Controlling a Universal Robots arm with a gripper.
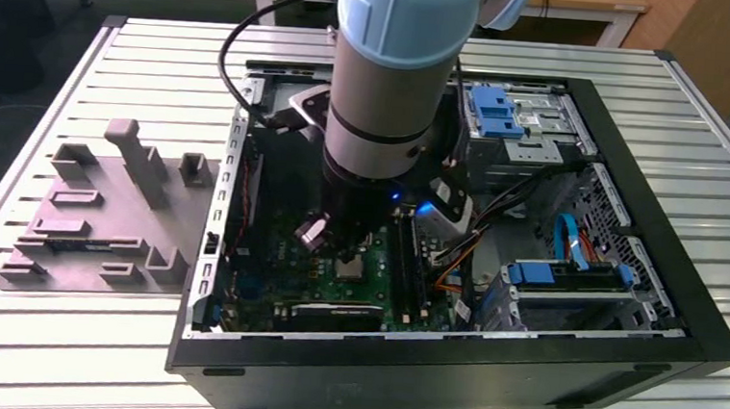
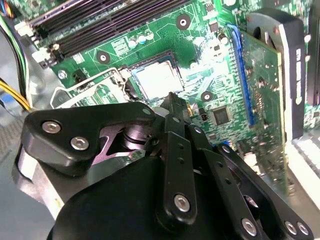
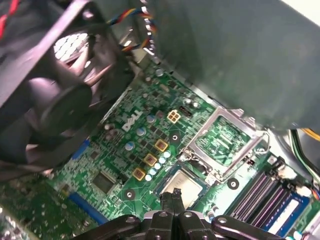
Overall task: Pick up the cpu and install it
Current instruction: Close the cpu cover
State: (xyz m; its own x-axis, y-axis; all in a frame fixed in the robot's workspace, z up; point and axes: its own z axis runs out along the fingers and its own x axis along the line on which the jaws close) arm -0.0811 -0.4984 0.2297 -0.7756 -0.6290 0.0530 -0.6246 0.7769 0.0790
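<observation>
I am looking down into the open computer case, which lies on its side on the slatted table. Reading the exterior view as a dial centred on the case, the green motherboard fills the eight o'clock half. A drive cage with a blue bracket sits at one o'clock, and a second blue-fronted cage is at four o'clock. The cpu lies flat in its socket on the motherboard, silvery top up. The hinged socket frame is swung open just beside it. The gripper hangs right over the near edge of the cpu, its two fingertips pressed together with nothing between them. I cannot tell whether they touch the chip. Around the socket, both wrist views show the memory slots on one side. An upright expansion card stands on the other, and the first wrist view shows a big black fan close to the board. In the exterior view the arm hides the middle of the case from me. Loose cables run between the motherboard and the cages. A grey fixture rests on the table at nine o'clock, outside the case.
</observation>
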